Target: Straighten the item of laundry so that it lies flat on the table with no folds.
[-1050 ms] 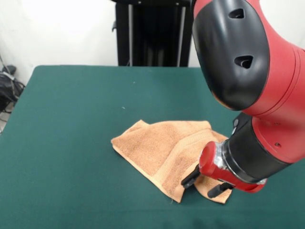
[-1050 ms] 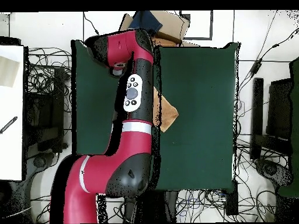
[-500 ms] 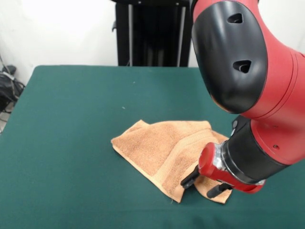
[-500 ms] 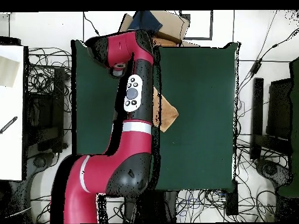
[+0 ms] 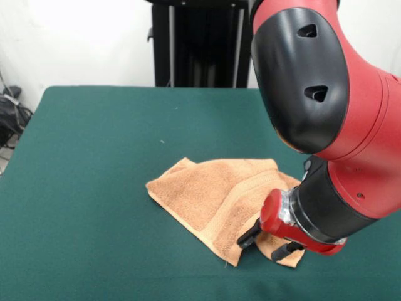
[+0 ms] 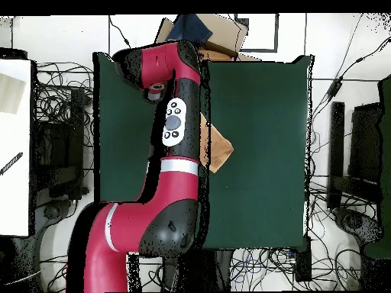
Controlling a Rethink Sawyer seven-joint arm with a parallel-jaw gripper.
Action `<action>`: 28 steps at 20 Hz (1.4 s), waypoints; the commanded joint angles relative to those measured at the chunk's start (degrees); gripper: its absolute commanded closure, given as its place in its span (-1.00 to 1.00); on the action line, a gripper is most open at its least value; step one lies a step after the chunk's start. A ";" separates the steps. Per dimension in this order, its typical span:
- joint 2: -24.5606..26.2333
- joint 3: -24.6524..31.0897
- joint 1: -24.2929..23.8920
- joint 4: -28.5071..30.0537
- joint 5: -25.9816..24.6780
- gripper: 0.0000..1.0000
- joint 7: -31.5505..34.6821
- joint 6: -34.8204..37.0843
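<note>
My gripper (image 5: 268,241) sits low over the near right corner of the towel (image 5: 216,194), fingers spread, one black finger on each side of a raised tan edge. Whether the pads already touch the cloth cannot be confirmed. The towel lies on the table (image 5: 94,163), right of centre in the front view, and extends from my gripper toward the left and the far side. It is folded: one layer with a woven border band overlaps another, and that band runs diagonally from the near edge up toward the far right. Unfolding therefore probably requires pulling the near right corner away from the main body. No other object rests on the green cloth. My own arm (image 6: 174,137) hides most of the towel in the overhead view.
</note>
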 commanded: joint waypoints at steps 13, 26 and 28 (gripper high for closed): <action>4.03 3.17 -1.60 1.39 0.15 -1.00 -10.53 4.77; 2.83 1.65 -2.13 -0.24 -0.02 -1.00 -13.13 7.30; 2.44 1.41 -2.19 -0.35 -0.11 -1.00 -13.47 7.86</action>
